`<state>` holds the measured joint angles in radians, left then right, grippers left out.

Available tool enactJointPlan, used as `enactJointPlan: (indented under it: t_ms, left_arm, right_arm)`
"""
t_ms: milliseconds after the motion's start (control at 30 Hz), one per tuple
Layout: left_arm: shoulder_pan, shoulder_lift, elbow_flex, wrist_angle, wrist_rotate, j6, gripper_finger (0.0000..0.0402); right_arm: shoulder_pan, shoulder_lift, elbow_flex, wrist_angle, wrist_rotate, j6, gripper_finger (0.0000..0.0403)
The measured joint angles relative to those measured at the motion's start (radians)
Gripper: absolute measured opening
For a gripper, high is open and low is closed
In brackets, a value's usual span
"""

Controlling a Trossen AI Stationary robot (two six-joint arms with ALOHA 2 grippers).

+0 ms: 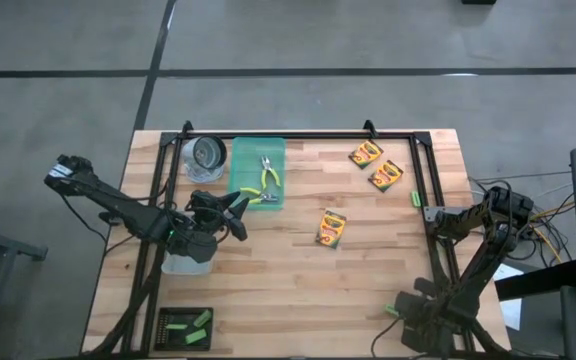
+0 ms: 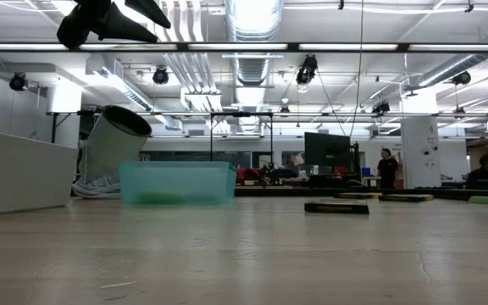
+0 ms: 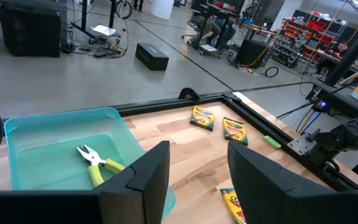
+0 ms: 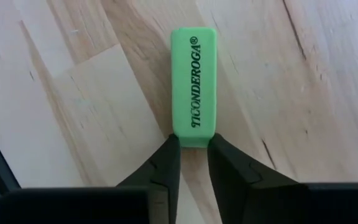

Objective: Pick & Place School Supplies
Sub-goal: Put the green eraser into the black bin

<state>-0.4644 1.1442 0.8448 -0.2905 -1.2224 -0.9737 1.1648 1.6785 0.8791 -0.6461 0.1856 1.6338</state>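
Green eraser (image 4: 194,78), printed TICONDEROGA, lies flat on the wood desk (image 4: 303,74) at the near right corner, and my right claw (image 4: 193,155) is at its near end. The two fingers flank that end, touching or nearly so; the eraser rests on the desk, not lifted. I judge the grip only partly made, so I cannot call it clamped. In the high view this claw (image 1: 400,312) sits low by the front edge.

Step in hand, by my judgement: picking this eraser. Next move calls for a firm squeeze on the narrow end, then a straight lift, since so short a bite could let the block pivot or slip.

My left claw (image 3: 194,171) hangs above the desk near the teal tray (image 3: 55,121), fingers apart, holding nothing. It waits.

Mid-desk lies one crayon box (image 1: 332,228). Beyond it, two more crayon boxes (image 1: 376,164) lie close together near the far right. Another green block (image 1: 416,198) lies by the right frame rail. Pliers (image 1: 268,171) lie inside the teal tray at the far left; a second pair seems to lie at the tray's near edge, partly hidden. A dark tray (image 1: 185,329) at the near left corner holds green pieces.
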Motion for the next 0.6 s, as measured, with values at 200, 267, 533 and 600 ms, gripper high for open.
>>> enactJointPlan:
  t_ms: [200, 267, 533, 600]
  left_arm:
    - [0.0, 0.0, 0.0, 0.0, 0.003, 0.0, 0.0168]
    - [0.0, 0.0, 0.0, 0.0, 0.006, 0.0, 0.0168]
    - [0.0, 0.0, 0.0, 0.0, 0.029, 0.0, 0.0168]
    - [0.0, 0.0, 0.0, 0.0, 0.03, 0.0, 0.0168]
  right_arm:
    - [0.0, -0.002, 0.0, 0.005, -0.004, 0.035, 0.0051]
    - [0.0, -0.002, 0.0, 0.006, -0.004, 0.042, 0.005]
    - [-0.001, -0.004, 0.0, 0.008, -0.003, 0.044, 0.0051]
    - [-0.001, -0.005, 0.0, 0.007, -0.003, 0.061, 0.0051]
